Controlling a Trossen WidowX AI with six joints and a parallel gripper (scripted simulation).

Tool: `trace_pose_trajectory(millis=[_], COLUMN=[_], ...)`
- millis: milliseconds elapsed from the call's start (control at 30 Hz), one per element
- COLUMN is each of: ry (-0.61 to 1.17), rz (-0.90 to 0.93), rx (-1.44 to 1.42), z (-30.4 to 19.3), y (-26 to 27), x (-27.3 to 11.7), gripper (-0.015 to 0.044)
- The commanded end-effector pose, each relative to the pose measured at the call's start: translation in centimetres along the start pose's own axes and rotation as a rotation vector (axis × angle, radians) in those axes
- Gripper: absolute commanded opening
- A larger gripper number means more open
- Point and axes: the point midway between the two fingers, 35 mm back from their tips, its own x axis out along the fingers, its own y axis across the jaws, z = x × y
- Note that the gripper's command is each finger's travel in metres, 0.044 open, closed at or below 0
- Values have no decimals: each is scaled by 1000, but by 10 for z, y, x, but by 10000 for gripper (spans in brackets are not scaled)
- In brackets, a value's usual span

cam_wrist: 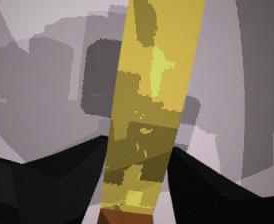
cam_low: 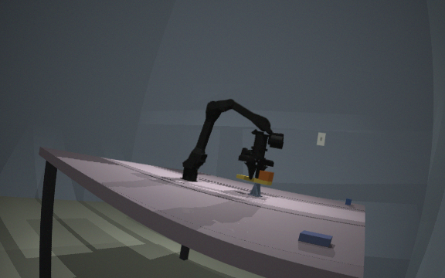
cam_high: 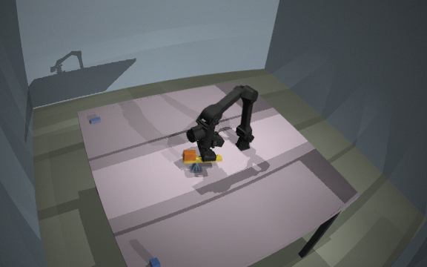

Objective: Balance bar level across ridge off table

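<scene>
The yellow bar [cam_high: 219, 159] [cam_low: 242, 177] [cam_wrist: 158, 30] lies across the top of the blue-grey ridge [cam_high: 196, 168] [cam_low: 256, 190], clear of the table. It looks about level. The ridge is under the part of the bar nearer the orange block [cam_high: 189, 155] [cam_low: 266, 176] [cam_wrist: 125, 217], which sits on one end. My gripper [cam_high: 208, 159] [cam_low: 254, 178] [cam_wrist: 138, 148] is low over the bar, beside the block. Its fingers stand one on each side of the bar, slightly open, hardly wider than the bar. Any gap is too thin to make out clearly. The contact with the ridge is hidden in the wrist view.
A long blue block [cam_high: 95, 120] [cam_low: 315, 239] lies near one table corner. A small blue block [cam_high: 155, 262] [cam_low: 348, 201] lies by another edge. The arm's base [cam_high: 243, 144] [cam_low: 190, 174] stands on the table [cam_high: 161, 208] [cam_low: 149, 197]. Shadows cross the tabletop.
</scene>
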Motion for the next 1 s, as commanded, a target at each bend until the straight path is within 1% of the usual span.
trace_pose_trajectory(millis=[0,367,667,700,833,967], ry=[0,0,0,0,0,0], rz=[0,0,0,0,0,0], rx=[0,0,0,0,0,0], z=[0,0,0,0,-1,-4], y=[0,0,0,0,-1,-2], x=[0,0,0,0,-7,-50], gripper=[185,185,421,440,440,440])
